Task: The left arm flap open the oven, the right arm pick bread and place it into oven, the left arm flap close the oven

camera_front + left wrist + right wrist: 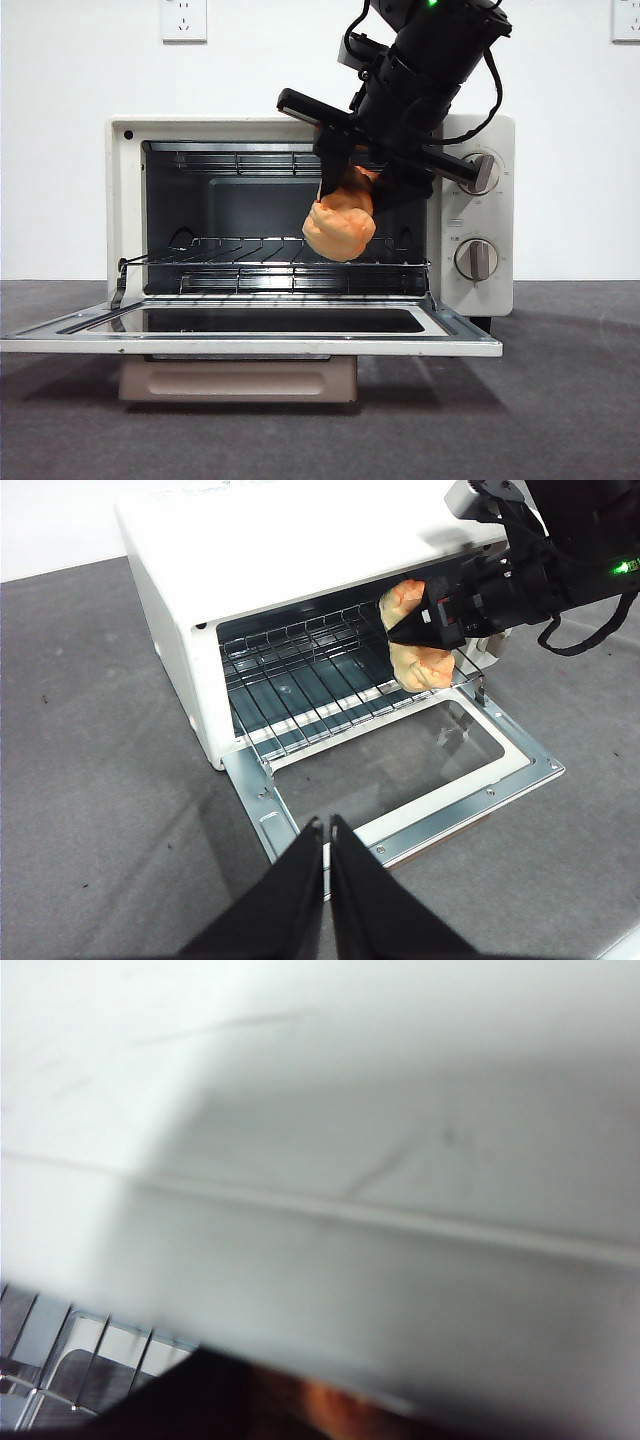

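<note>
The bread (340,222), a golden-orange lump, sits right of centre in the front view, in front of the right part of the oven's open mouth and touching the wire rack (270,252) at its front edge. The right end effector (352,180) comes down from the upper right of that frame, big and dark, with its jaws opening at the top of the bread. In the left wrist view the same bread (415,650) sits in the upper right of the frame, between opening black jaws at the right end of the oven opening, over the front edge of the rack (310,675). The right wrist view is blurred: a pale surface, seemingly the oven's casing, fills most of it, with a bit of orange bread (320,1405) and a dark shape at the bottom and some rack wires (60,1360) in the lower left.

The oven (480,200), cream-white, stands in the middle of the front view with its door (250,335) flapped fully down, lying flat toward the camera, its glass window dark. Two round knobs (476,258) sit one above the other on the panel at the right. A beige handle (238,380) shows under the lowered door.

The left end effector (327,830) hovers over the dark grey desk (90,780) in front of the open door, at the bottom centre of its own view, its two jaws pressed narrow together with nothing between them.
</note>
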Robot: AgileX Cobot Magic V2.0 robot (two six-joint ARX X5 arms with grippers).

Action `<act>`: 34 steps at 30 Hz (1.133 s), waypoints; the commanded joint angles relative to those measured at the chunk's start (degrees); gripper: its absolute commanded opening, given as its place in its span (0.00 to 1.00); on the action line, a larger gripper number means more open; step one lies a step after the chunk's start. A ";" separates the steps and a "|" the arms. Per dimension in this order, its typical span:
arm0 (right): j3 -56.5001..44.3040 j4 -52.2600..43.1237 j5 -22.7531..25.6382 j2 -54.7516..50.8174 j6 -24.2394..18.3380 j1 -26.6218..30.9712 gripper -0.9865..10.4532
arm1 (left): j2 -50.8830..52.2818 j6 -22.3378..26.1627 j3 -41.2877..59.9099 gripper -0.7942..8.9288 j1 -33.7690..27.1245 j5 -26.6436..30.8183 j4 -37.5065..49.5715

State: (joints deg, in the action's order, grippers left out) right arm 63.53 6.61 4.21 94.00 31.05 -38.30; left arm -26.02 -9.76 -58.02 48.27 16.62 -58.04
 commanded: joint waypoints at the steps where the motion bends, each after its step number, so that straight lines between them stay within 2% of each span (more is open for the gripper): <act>1: 1.20 -0.15 0.35 1.16 0.94 -0.57 0.38 | -0.09 1.16 -1.20 0.10 0.50 0.24 0.55; 6: 1.20 0.13 0.28 1.11 1.14 -0.61 0.47 | -0.09 1.20 -1.20 0.10 0.50 0.24 0.57; 16: 1.20 5.01 0.33 -3.04 0.98 -2.69 0.48 | -0.11 1.22 -1.18 0.10 0.48 0.28 0.63; 21: 1.20 9.05 0.20 -7.87 -0.92 -6.32 0.48 | -0.15 1.33 -1.16 0.10 0.50 0.28 0.59; 28: 1.20 18.45 -0.04 -16.94 -6.05 -12.15 0.48 | -0.17 1.25 -1.16 0.10 0.50 -0.90 0.59; 34: 1.20 28.00 -4.96 -25.51 -10.67 -13.35 0.48 | -1.97 -0.02 -1.16 0.10 0.50 -3.91 0.61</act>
State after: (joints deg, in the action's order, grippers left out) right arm 63.59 33.98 -0.19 68.82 22.70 -51.03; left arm -26.96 -9.61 -58.02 48.27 13.30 -58.04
